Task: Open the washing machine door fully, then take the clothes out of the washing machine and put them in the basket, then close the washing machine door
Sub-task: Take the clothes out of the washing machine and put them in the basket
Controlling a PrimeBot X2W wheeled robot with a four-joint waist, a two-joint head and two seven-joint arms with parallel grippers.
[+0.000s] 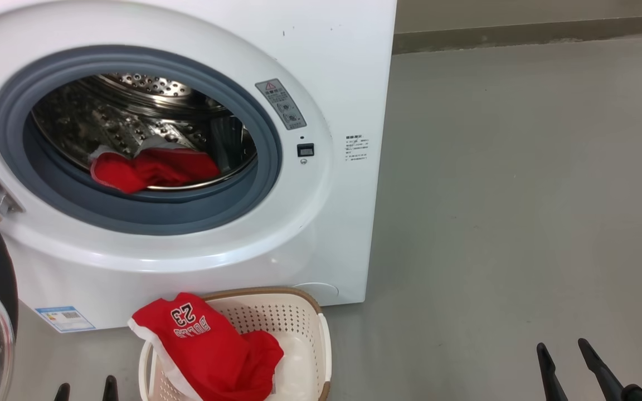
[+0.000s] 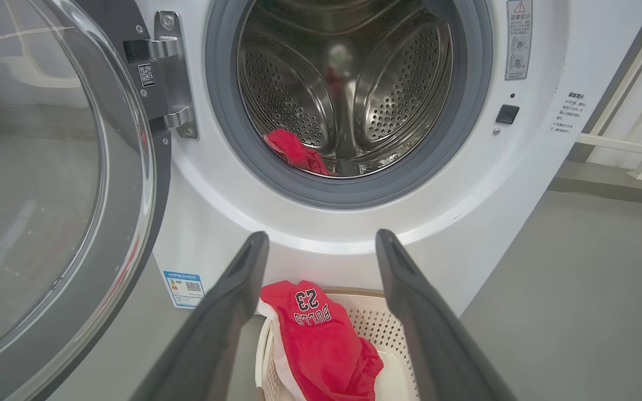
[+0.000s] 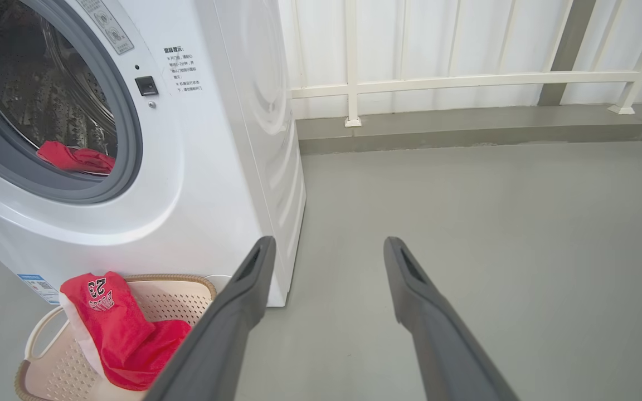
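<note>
The washing machine [image 1: 321, 239] stands on a grey floor [image 1: 521, 195], and everything else sits around it. Its door [image 2: 48, 195] is swung wide open, hanging off a metal hinge [image 2: 168, 72] at the edge of the round opening. The clear glass bowl in the dark rim is turned away from the drum.

Look into the machine and you see a red garment [image 1: 154, 170] with a bit of white on it. It is bunched at the bottom front of the perforated steel drum [image 1: 131, 111], just behind the grey gasket [image 1: 148, 214].

The basket [image 1: 298, 317] is on the floor right in front of the machine's base, below the opening. I cannot tell whether it touches the white panel. A red jersey [image 1: 204, 345] with a black, white-edged "23" lies in it. One end is draped over the rim on the door side and the rest is slumped down inside. A small blue sticker [image 1: 64, 318] sits on the machine's lower front corner, near the door.

The left pincer [image 1: 87, 385] is in front of the machine and points at its lower front above the basket. Its two dark fingers are spread wide with nothing between them. The right pincer [image 1: 562, 345] is out past the machine's far side from the door, over bare floor. Its fingers are also spread apart and empty. A white railing [image 3: 466, 81] runs along the wall behind the machine on that side.
</note>
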